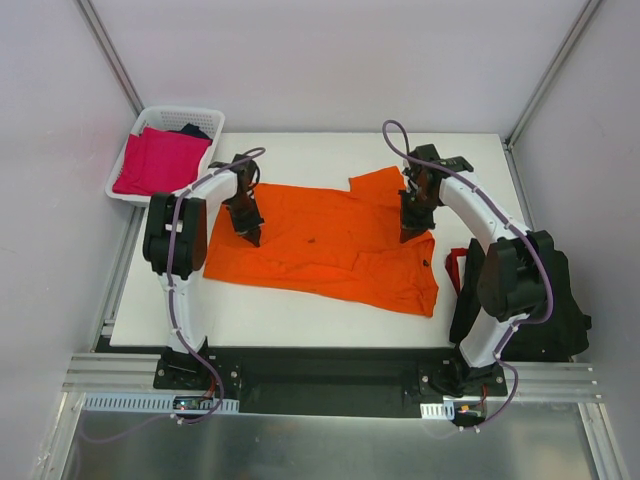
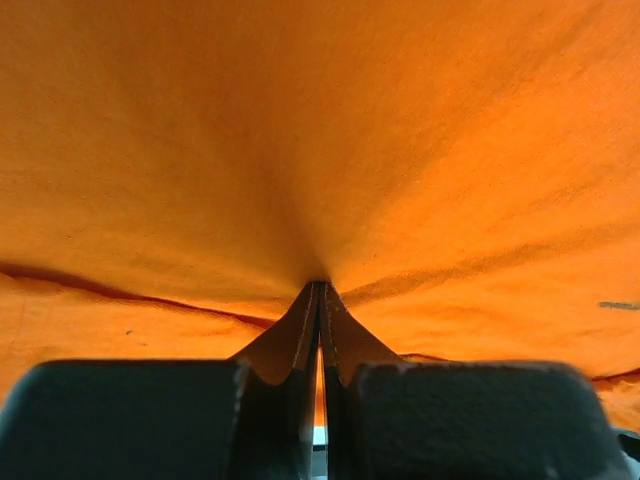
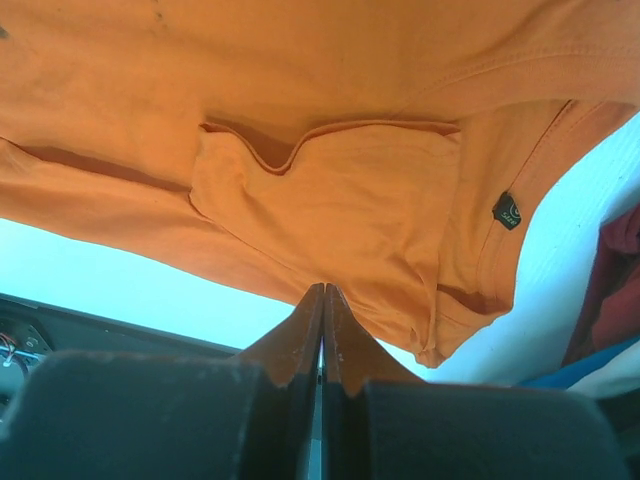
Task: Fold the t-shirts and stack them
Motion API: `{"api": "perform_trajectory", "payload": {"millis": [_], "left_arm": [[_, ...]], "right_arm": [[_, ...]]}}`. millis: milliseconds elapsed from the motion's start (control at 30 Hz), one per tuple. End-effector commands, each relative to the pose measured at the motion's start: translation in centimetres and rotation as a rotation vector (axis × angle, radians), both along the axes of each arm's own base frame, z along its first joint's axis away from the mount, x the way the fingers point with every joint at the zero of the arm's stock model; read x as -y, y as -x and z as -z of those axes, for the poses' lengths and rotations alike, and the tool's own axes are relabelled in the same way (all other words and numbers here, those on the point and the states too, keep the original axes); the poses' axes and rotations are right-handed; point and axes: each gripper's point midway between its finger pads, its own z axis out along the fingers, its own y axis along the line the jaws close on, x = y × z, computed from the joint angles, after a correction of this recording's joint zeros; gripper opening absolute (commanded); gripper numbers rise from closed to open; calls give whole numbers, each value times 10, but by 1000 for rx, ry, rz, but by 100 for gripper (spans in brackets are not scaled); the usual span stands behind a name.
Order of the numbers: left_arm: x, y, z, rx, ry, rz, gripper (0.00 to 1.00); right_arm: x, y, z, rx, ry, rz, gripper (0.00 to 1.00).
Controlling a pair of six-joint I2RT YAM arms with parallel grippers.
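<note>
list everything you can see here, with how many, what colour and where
orange t-shirt: one, bright orange, spread across the middle of the table
pink shirt: one, magenta-pink, lying in the basket
dark cloth: one piece, black, at the back of the basket behind the pink shirt, too little showing to name it
black shirts: a pile, number unclear, black with red trim, at the table's near right edge behind the right arm
basket: one, white plastic lattice, far left corner of the table
table: one, white, under everything
left gripper: one, black, shut on the orange t-shirt near its left end
right gripper: one, black, shut and empty above the orange t-shirt near its right end
</note>
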Motion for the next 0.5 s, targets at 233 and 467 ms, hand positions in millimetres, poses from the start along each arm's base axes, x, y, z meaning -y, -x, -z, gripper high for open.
{"api": "perform_trajectory", "payload": {"millis": [233, 467], "left_arm": [[-6, 38, -2, -40, -10, -25, 0], [-12, 62, -2, -68, -30, -46, 0]], "right_arm": [[-3, 6, -10, 6, -21, -26, 2], [-7, 6, -4, -14, -28, -42, 2]]}}
